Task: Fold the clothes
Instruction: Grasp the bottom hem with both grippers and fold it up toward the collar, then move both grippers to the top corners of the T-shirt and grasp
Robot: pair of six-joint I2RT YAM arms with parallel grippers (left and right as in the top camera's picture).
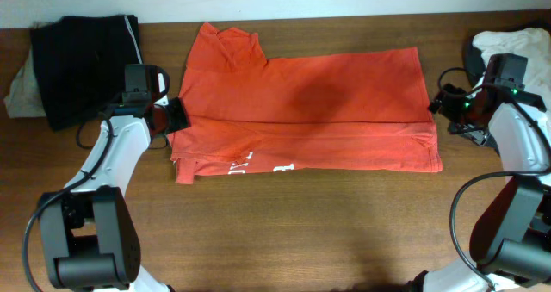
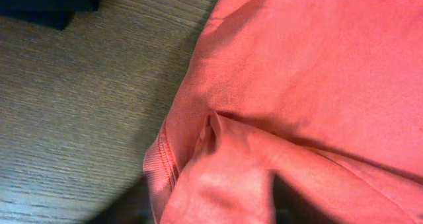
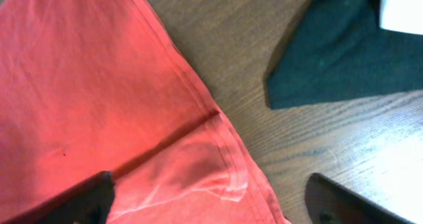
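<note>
The orange-red T-shirt [image 1: 310,102] lies flat across the middle of the table. Its front edge is folded over, with white lettering [image 1: 241,164] showing near the front left. My left gripper [image 1: 176,115] is at the shirt's left edge. In the left wrist view its fingers [image 2: 208,207] are half open over a puckered fold of the shirt [image 2: 297,72]. My right gripper [image 1: 441,113] is at the shirt's right edge. In the right wrist view it is open [image 3: 211,204], with the shirt's hemmed corner [image 3: 198,164] lying flat between its fingers.
A black garment with a white stripe [image 1: 86,64] lies at the back left on a beige cloth [image 1: 17,94]. A white garment [image 1: 516,44] lies at the back right beside a dark one [image 3: 344,52]. Bare wood runs along the front.
</note>
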